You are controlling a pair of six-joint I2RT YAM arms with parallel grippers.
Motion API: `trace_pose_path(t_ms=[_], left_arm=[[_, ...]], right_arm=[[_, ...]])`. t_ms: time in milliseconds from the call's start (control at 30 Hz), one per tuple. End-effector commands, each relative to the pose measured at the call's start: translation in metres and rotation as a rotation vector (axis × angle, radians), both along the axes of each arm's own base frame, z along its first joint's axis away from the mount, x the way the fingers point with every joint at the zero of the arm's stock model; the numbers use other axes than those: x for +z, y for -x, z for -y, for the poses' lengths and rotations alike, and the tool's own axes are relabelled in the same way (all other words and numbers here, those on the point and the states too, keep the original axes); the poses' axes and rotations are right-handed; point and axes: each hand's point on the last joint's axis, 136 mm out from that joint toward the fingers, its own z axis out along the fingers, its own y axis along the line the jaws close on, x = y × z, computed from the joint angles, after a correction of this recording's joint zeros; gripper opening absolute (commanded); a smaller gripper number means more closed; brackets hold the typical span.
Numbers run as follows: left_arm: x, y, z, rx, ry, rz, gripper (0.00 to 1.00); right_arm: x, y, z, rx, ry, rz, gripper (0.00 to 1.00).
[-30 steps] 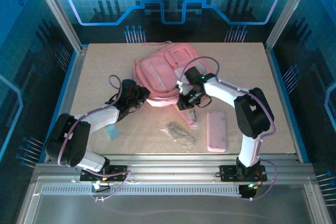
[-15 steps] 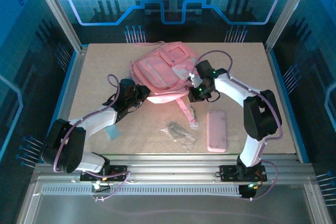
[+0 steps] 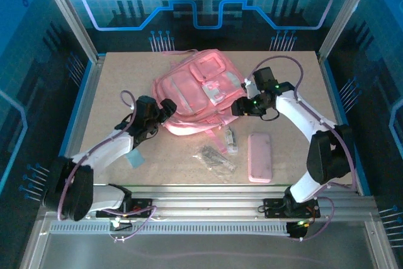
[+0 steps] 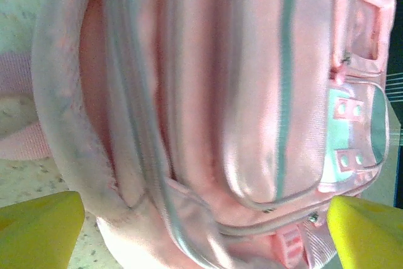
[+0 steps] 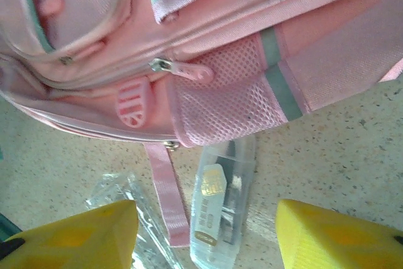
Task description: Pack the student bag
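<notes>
**Friend:** What are your hands doing?

**Me:** My left pincer [image 3: 165,107] is wide open and holds nothing. My right pincer [image 3: 238,106] is open too, and it is empty. One sits at each side of the student bag [image 3: 195,96].

**Friend:** Where is the bag?

**Me:** It lies flat on the table [image 3: 119,80], in the middle toward the far side, with its front facing up.

**Friend:** What could go wrong?

**Me:** I think a few things could. The zips I can see look shut, so nothing can go in yet. The zip tab [image 5: 189,70] is tiny and smooth — my fingers could slip off it. The bag is soft, so if I pull with one hand and the other does not hold it down, the whole bag may just slide. A strap [image 5: 165,187] hangs out by my right hand, right beside a clear packet [image 5: 220,206]. I could grab the strap by mistake or squash the packet.

**Friend:** And the things to pack?

**Me:** The pencil case [image 3: 259,157] lies near me, apart from the bag.

**Friend:** How does the bag look?

**Me:** It is pink and puffy, with pale patches, grey-green zip lines and a net pocket [image 5: 233,102] on its side — it sags where nothing fills it.
</notes>
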Motion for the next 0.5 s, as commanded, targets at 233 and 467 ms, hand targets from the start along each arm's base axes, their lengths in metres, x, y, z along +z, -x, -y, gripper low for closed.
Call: trace_pose_path(t_ms=[233,467], left_arm=[[0.026,-0.009,-0.003,-0.100,-0.157,0.094,0.86],[-0.008,-0.021,0.022,-0.135,-0.079,0.021,0.88]], right_arm=[[-0.003,-0.038,-0.058,0.007,-0.077,0.063,0.62],[-0.033,-0.069,-0.068,0.056,-0.028,0.076,0.71]])
